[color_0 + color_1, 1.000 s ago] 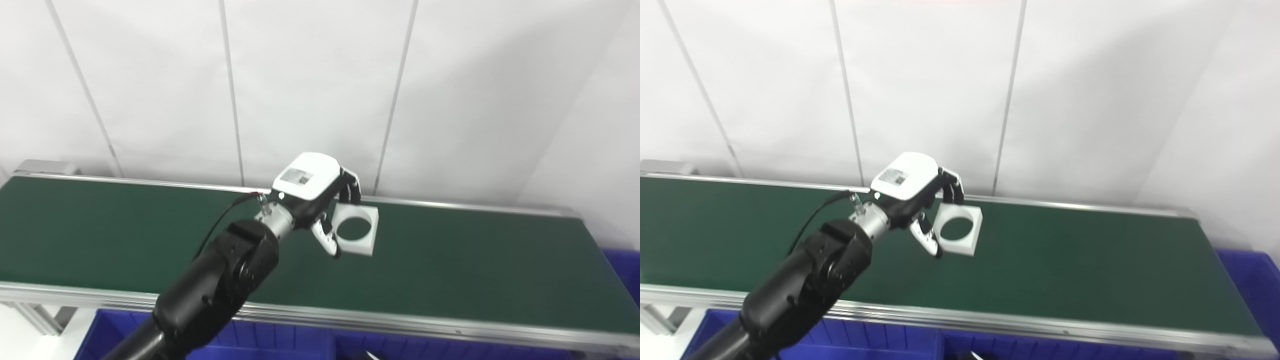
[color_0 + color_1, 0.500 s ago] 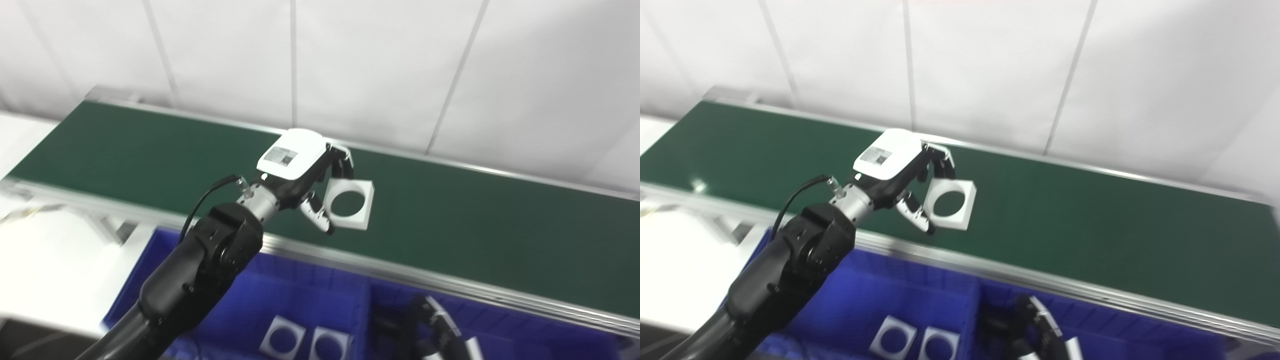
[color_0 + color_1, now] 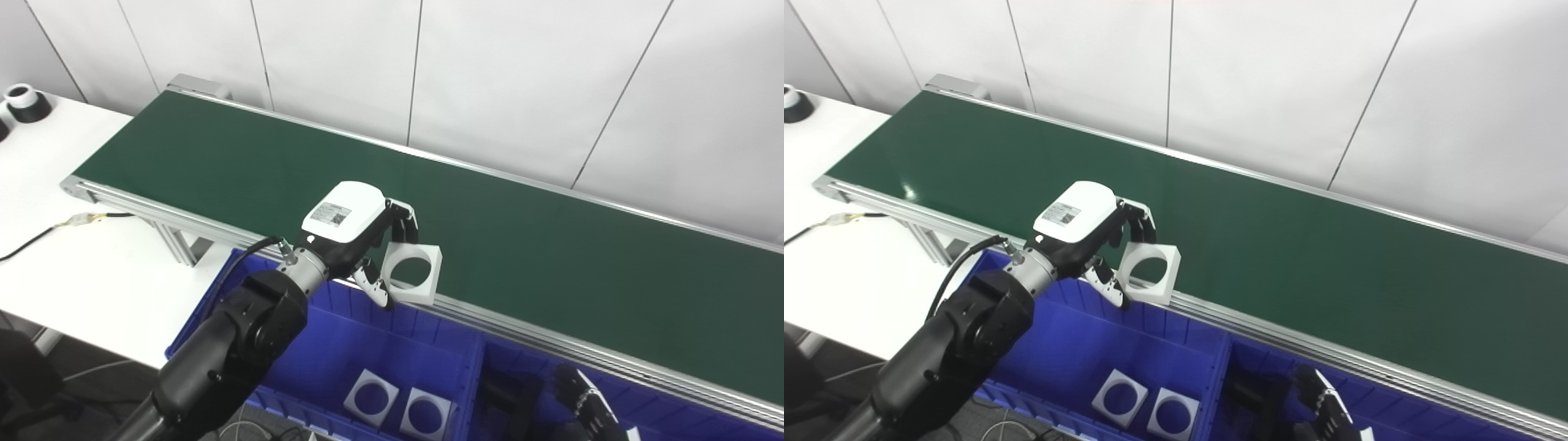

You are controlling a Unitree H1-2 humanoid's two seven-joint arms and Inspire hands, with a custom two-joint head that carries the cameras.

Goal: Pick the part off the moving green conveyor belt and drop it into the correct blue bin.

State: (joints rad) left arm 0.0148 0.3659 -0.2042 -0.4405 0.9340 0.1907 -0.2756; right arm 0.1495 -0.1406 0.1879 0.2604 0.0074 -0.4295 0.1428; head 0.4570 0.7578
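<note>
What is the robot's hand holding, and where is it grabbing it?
The left hand holds a white square part with a round hole, pinched by its fingers at the left edge. The right hand, low by the bins, seems to hold nothing.

Open green belt (image 3: 551, 257) across centre and right of frame; unobstructed passage above it. Near aluminium rail (image 3: 551, 343) along lower belt edge, between belt and blue bin (image 3: 318, 343). Left hand (image 3: 358, 236) with white square part (image 3: 411, 274) directly above that rail. Bin floor at lower centre partly occupied by two white parts (image 3: 398, 401); divider wall (image 3: 474, 386) to their right. Right hand (image 3: 588, 407) low in right compartment.
</note>
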